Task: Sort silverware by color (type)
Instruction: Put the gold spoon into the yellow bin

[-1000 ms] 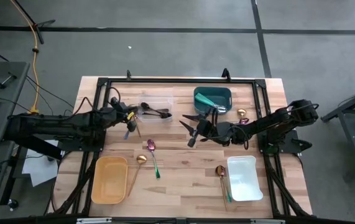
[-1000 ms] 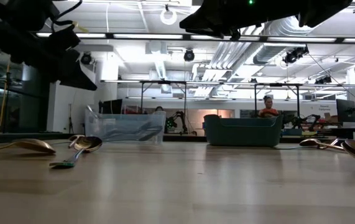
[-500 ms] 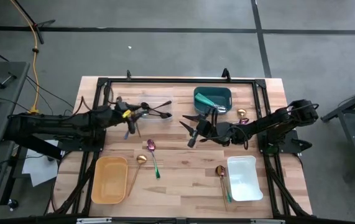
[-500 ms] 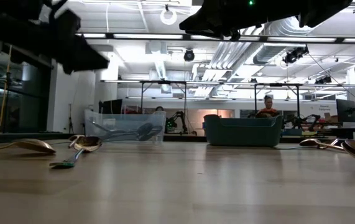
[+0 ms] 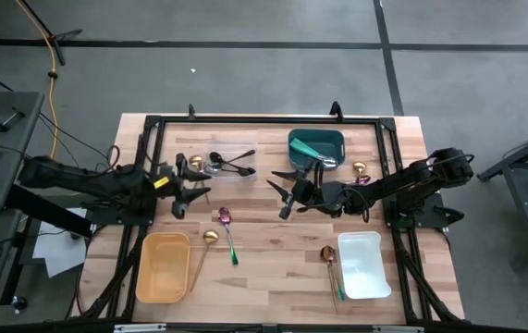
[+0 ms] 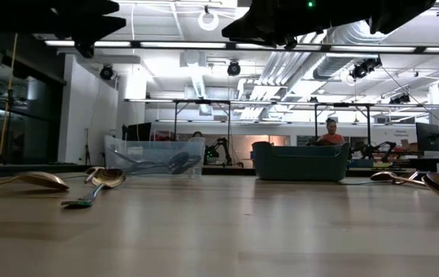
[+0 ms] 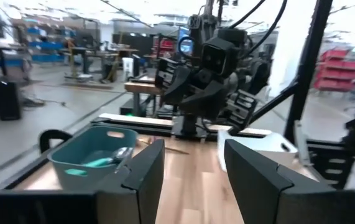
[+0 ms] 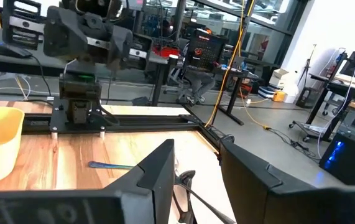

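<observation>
My left gripper stands open at the table's left, a little short of the clear container, where black spoons lie. My right gripper hovers mid-table, pointing left, part open and empty. The teal container holds teal-handled pieces. On the wood lie a gold spoon, a pink-purple spoon with a green handle, a gold spoon beside the white container, and another gold spoon at the far right. My right gripper has nothing between its two fingers, which point level toward the table's left. The black spoons that show in the gap lie well beyond the fingers.
A yellow container stands near left and a white container near right. A blue-handled utensil lies on the wood near my left gripper. Black frame rails border the table. Bare wood lies between the two near containers.
My left gripper has opened over the clear container and let go of a black spoon, which now lies inside it. The gripper then drew back toward the table's left edge, rose, and tipped up to point level.
</observation>
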You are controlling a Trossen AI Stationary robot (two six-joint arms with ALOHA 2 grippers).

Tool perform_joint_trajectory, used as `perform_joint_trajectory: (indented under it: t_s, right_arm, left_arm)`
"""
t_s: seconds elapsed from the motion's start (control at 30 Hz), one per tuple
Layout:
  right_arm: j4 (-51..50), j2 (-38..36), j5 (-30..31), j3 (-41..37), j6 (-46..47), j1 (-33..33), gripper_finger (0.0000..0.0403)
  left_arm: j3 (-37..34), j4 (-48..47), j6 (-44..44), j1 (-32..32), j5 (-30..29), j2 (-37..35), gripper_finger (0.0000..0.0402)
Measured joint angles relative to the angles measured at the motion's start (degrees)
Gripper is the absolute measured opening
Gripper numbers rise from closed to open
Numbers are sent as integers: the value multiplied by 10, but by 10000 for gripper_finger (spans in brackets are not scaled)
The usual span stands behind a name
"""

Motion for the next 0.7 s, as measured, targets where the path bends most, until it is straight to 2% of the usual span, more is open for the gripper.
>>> perform_joint_trajectory:
  t_s: [0.17, 0.7]
  right_arm:
    - [0, 0, 0, 0, 0, 0, 122]
    - [0, 0, 0, 0, 0, 0, 122]
  left_arm:
    - [0, -5, 31, -31, -53, 0, 159]
    - [0, -17, 49, -36, -68, 0, 159]
